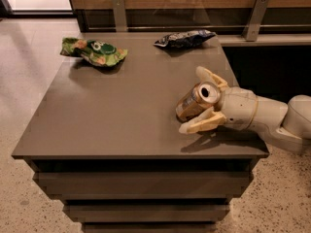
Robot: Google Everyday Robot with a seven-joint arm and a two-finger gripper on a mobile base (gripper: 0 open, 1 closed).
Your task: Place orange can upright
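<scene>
My smooth cream end effector [191, 101] reaches in from the right over the matte grey-brown table [121, 115]. Its two fingers are spread open on either side of the can [198, 100]. The can is shiny orange-copper metal with a silver pull-tab top, and it leans tilted near the table's front right edge. A crinkled green bag [95, 52] and a dark bag [184, 38] lie at the back.

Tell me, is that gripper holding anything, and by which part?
No. The gripper, at the right front of the table, is open around the orange can, a finger on either side. The can is tilted.
</scene>
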